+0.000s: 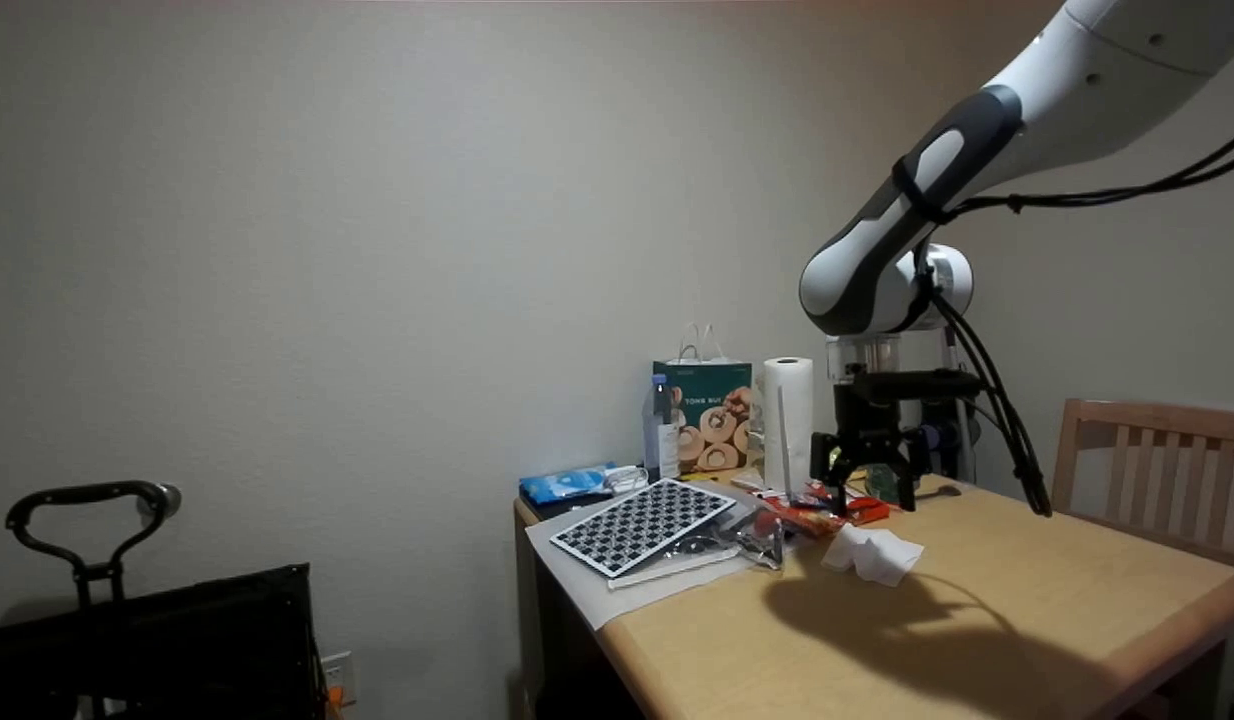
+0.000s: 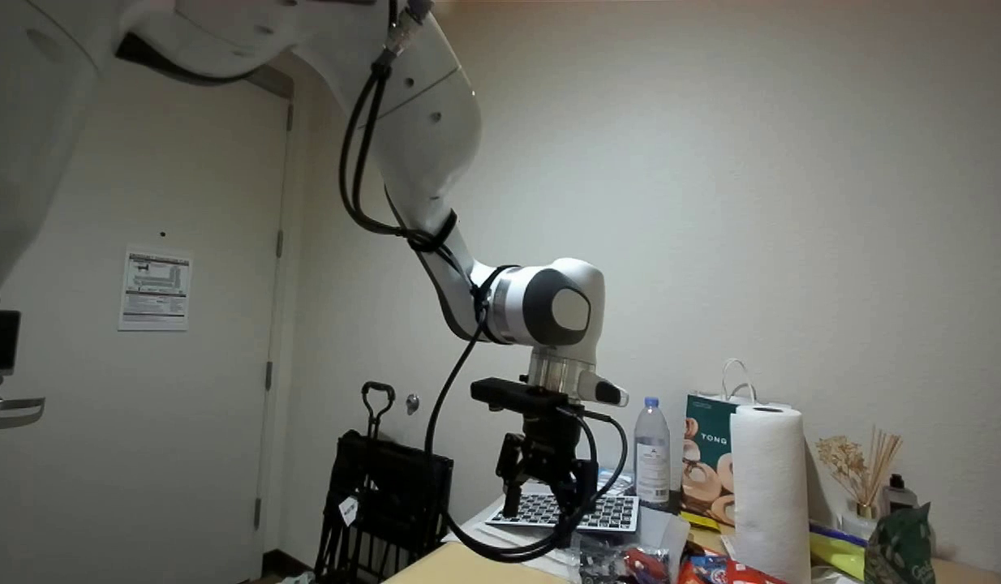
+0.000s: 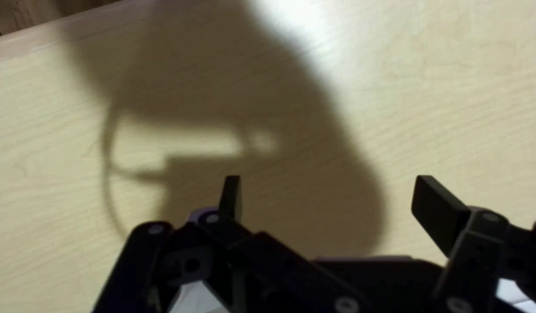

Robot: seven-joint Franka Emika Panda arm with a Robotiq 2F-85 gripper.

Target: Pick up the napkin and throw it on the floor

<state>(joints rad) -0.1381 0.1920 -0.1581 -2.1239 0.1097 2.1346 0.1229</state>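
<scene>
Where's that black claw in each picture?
In an exterior view: right of centre, the gripper, with the white napkin below it.
In an exterior view: the gripper, low, just right of centre, chequered board behind it.
Wrist view: the gripper, open, across the lower half.
Shared landmark: the pale wooden table.

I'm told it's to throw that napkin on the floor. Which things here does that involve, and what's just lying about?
Part of the job:
crumpled white napkin
open tool
floor, glimpsed in the wrist view

Just standing or lying about:
paper-towel roll
chequered board
bottle
green bag
</scene>
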